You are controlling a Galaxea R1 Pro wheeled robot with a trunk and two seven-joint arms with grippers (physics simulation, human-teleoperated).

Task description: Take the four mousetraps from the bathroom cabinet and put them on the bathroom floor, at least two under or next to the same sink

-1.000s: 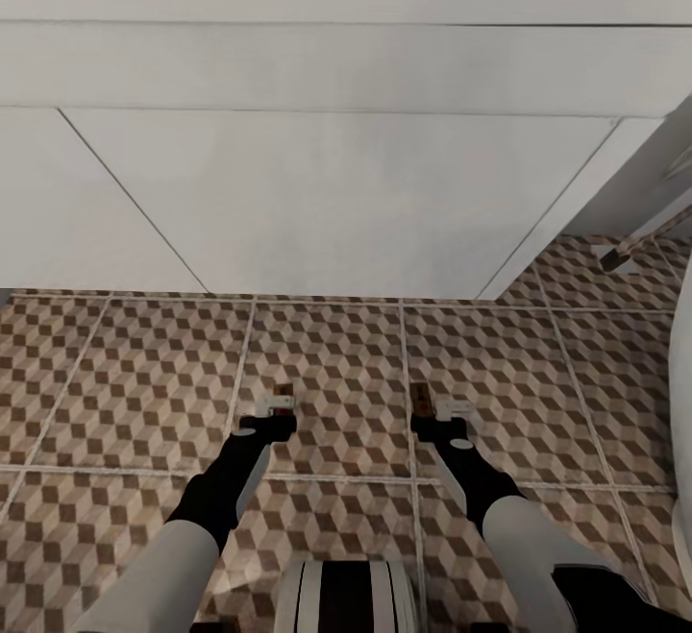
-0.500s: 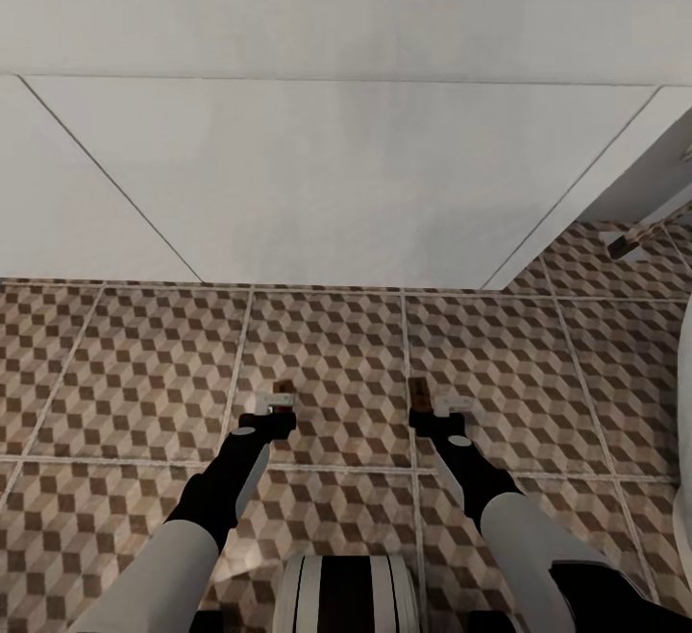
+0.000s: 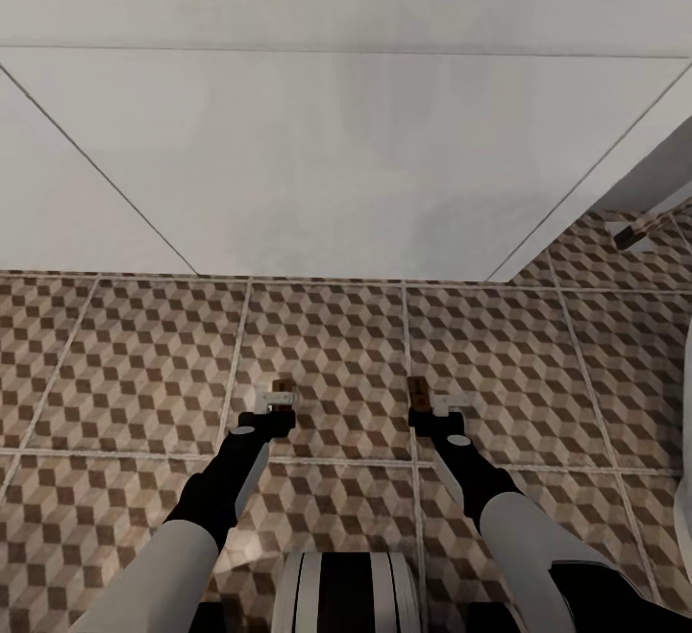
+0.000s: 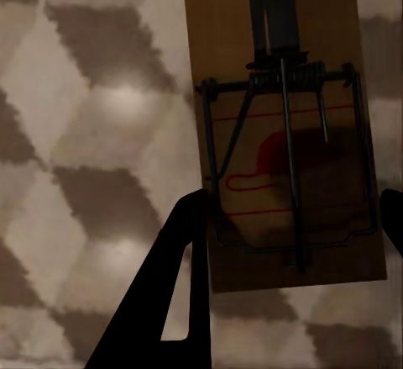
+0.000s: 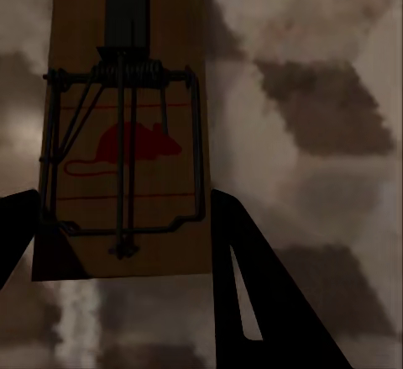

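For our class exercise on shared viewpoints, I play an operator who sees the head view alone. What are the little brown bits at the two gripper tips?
Observer: In the left wrist view, the left gripper clamps a flat tan wooden board with a wire spring, the left mousetrap, by its long edges.
Operator: And the other side?
Observer: The right gripper grips a matching board, the right mousetrap, printed with a solid red mouse.
Operator: Which way do the boards face?
Observer: Each wire side faces its wrist camera, with the cube-patterned tiled floor behind it.
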